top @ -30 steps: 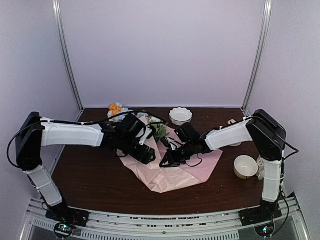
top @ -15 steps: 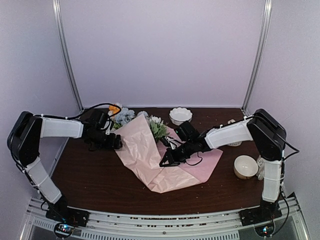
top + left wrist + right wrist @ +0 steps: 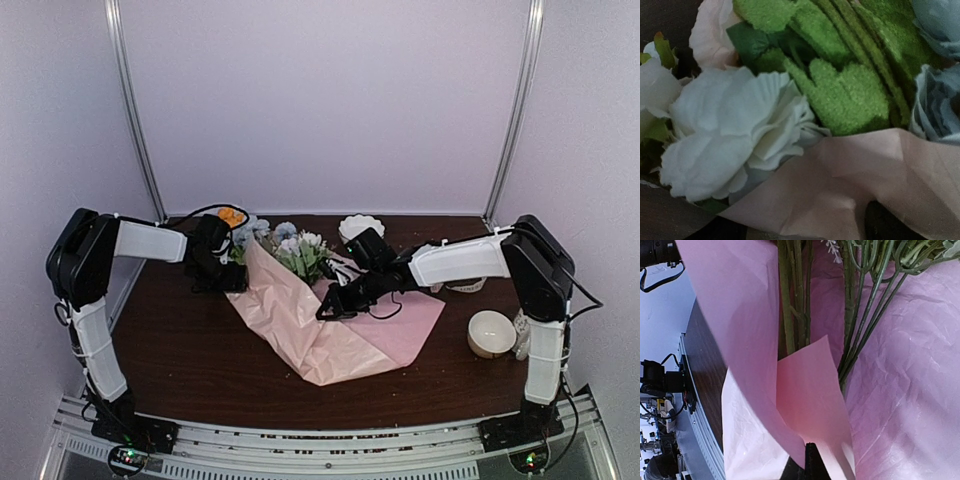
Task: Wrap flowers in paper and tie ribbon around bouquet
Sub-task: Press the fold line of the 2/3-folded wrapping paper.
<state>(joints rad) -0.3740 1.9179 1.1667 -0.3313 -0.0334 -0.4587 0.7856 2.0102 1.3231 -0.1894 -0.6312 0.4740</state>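
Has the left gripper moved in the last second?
Yes. The left gripper moved left, away from the white bowl, from over the paper to its left edge.

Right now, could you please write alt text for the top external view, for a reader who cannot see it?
Two robot arms meet over a crinkled pale pink paper on a dark table, pastel flowers lying at its far end. The right end effector pinches a fold of the paper; the left end effector sits beside the blooms.
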